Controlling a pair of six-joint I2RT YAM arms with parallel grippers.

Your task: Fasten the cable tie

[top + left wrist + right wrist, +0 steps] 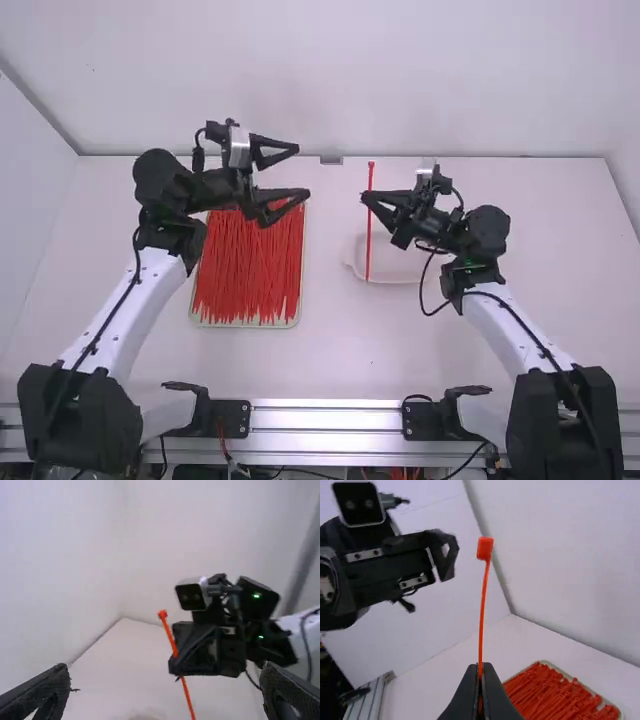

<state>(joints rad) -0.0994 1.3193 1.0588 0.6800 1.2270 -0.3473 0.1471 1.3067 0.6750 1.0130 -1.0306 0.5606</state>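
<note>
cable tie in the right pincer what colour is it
Red, the thin plastic cable tie, head included; right wrist view shows it best.

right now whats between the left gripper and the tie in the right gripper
Nothing: in the high view only bare table shows between the open left gripper and the tie pinched by the right gripper.

White links, black joints, black jaws, black cable, green LEDs.
</note>
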